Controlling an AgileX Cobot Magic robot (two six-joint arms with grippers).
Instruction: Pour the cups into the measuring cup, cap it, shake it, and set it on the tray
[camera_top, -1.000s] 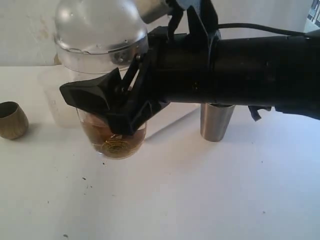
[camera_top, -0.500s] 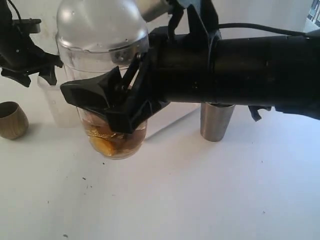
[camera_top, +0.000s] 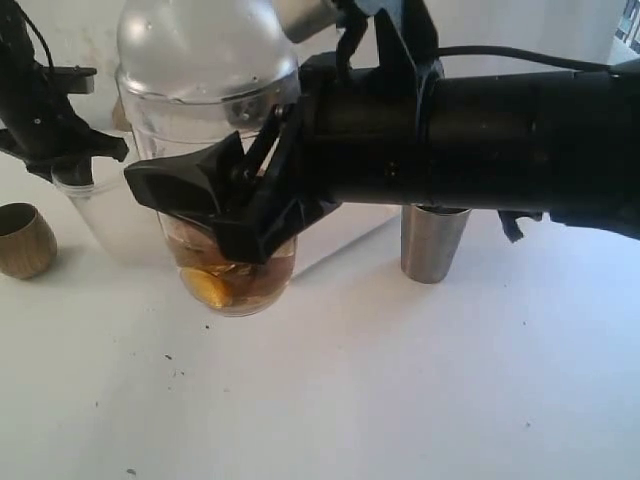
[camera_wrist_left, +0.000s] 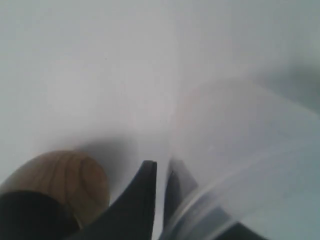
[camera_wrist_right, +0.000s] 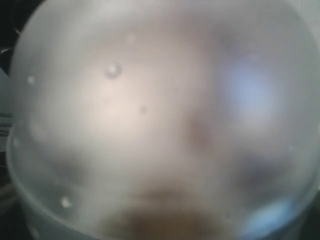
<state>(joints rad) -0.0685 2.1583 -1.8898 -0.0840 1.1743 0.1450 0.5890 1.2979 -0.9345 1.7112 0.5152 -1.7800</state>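
Note:
My right gripper (camera_top: 215, 212) is shut on the clear measuring cup (camera_top: 232, 285) and holds it off the table, with brown liquid and an orange piece in its bottom. The clear dome cap (camera_top: 205, 50) sits on it and fills the right wrist view (camera_wrist_right: 160, 115), hiding that gripper's jaws. The steel tumbler (camera_top: 432, 245) stands upright behind my right arm. The wooden cup (camera_top: 22, 240) lies at the far left, also brown and rounded in the left wrist view (camera_wrist_left: 65, 180). The white tray (camera_top: 340, 228) shows partly behind the measuring cup. My left gripper (camera_top: 62, 165) is closed on the frosted cup's wall.
The frosted milky-white cup (camera_top: 110, 215) stands left of the measuring cup, and its wall (camera_wrist_left: 240, 150) shows close up in the left wrist view, with one finger (camera_wrist_left: 142, 200) outside it. My right arm (camera_top: 500, 150) spans the upper right. White tabletop (camera_top: 400, 380) lies in front.
My left gripper came in from the upper left and closed on the frosted cup's rim, and that cup shifted slightly left. The held measuring cup barely moved; its liquid sloshed.

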